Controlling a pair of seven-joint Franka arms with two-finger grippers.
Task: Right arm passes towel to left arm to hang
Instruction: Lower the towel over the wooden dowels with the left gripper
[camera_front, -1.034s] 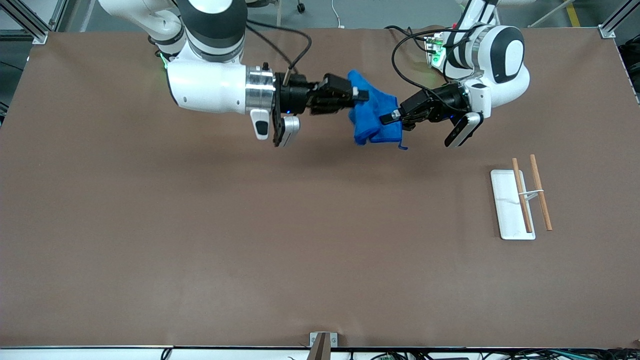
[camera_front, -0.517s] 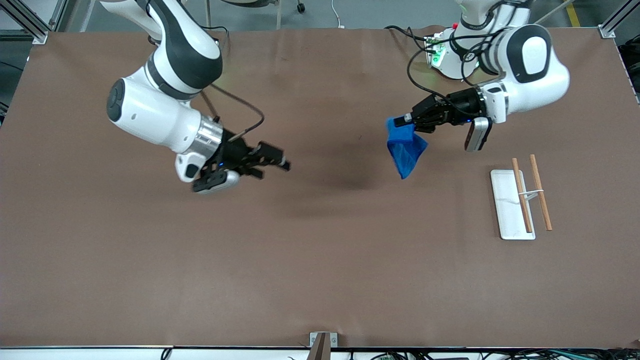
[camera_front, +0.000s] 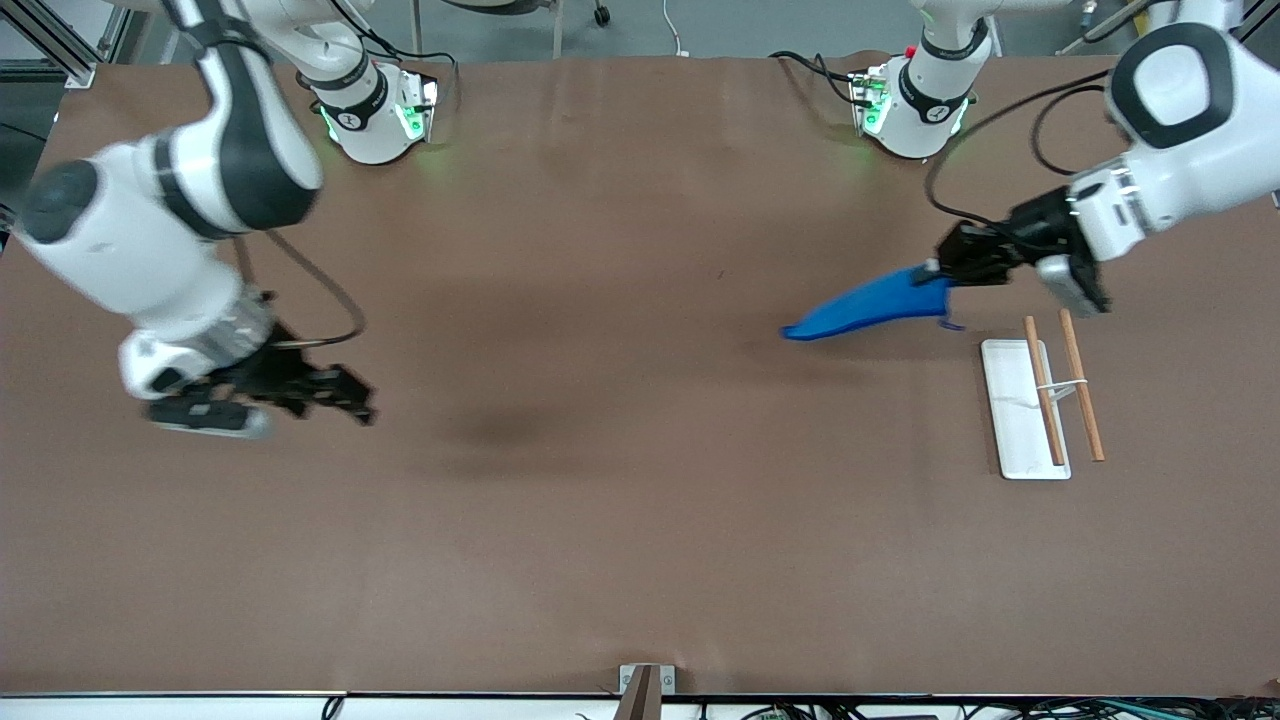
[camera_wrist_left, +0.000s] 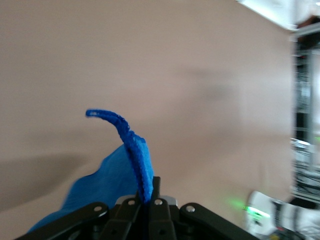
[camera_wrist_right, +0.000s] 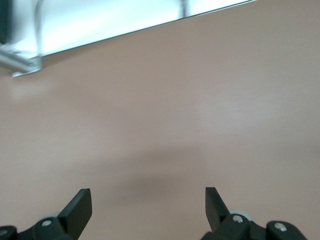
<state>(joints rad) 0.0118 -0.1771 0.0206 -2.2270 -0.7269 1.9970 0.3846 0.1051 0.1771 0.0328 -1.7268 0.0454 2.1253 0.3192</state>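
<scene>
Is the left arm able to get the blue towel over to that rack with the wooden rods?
Probably yes. The left pincer is shut on the towel, in the air just beside the rack, with nothing between them.

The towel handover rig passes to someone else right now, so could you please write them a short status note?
Left claw: shut on the towel, in the air over the table beside the white rack with two wooden rods.
Right claw: open and holding nothing, over the right arm's end of the table.
Done: the towel is in the left claw alone.
Left: hang the towel, presumably on the rack.
</scene>
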